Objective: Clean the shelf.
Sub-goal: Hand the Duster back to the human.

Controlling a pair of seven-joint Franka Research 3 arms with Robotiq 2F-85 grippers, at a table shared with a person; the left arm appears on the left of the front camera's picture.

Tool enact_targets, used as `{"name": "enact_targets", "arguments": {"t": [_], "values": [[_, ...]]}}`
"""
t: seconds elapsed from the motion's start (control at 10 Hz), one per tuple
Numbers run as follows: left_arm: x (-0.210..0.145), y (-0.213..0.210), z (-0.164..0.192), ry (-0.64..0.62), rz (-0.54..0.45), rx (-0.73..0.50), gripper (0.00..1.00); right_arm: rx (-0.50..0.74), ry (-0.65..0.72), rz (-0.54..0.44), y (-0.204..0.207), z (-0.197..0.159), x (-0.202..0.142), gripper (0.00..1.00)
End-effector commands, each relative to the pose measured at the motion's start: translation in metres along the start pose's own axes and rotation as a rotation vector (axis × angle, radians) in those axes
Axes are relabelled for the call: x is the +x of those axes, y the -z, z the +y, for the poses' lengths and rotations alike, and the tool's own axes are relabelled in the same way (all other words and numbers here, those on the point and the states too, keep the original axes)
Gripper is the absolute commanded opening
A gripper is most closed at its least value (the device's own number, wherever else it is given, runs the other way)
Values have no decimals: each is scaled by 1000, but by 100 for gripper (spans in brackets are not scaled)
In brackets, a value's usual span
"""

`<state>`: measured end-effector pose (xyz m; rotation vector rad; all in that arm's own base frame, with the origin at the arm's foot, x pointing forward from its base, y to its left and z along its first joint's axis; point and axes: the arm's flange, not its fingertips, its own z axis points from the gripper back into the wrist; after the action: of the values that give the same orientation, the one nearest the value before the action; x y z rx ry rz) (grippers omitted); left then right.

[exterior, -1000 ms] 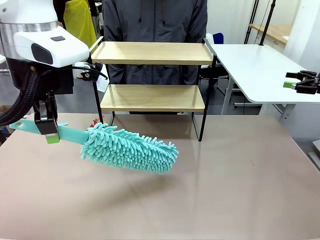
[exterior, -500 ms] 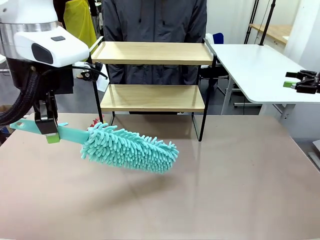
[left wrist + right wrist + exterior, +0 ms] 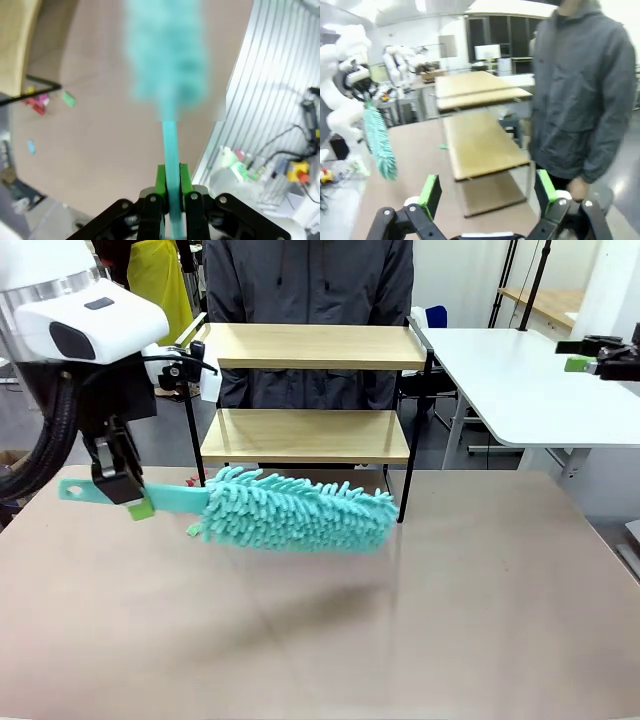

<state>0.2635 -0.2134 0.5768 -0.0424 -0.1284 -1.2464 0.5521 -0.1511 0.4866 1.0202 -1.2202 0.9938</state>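
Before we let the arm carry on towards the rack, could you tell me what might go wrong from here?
The left gripper pinches the duster far out on its thin handle, so the fluffy head could sag or twist in the grip. The head hangs close to the shelf and its thin black front leg; a sweep might snag it and shove the light rack. A person stands right behind the shelf.

A person in a dark jacket [image 3: 310, 280] stands behind, possibly watching.

Duster [image 3: 300, 510] hangs across the shelf [image 3: 305, 435] front, blocking my low approach. Tabletop [image 3: 450, 620] right of it open; person [image 3: 310, 280] stands behind.
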Motion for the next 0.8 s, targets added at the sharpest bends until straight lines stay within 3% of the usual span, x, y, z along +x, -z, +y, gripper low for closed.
{"name": "enact_targets", "arguments": {"t": [0.0, 0.4, 0.7], "values": [[-7, 17, -1, 66, -121, -9, 13, 126, 162, 40, 28, 49, 7, 100], [-18, 50, 4, 177, -256, -68, 13, 179, 134, 47, 89, 124, -32, 100], [-17, 60, 7, 190, -265, -54, 13, 219, 171, 5, 98, 108, -50, 100]]}}
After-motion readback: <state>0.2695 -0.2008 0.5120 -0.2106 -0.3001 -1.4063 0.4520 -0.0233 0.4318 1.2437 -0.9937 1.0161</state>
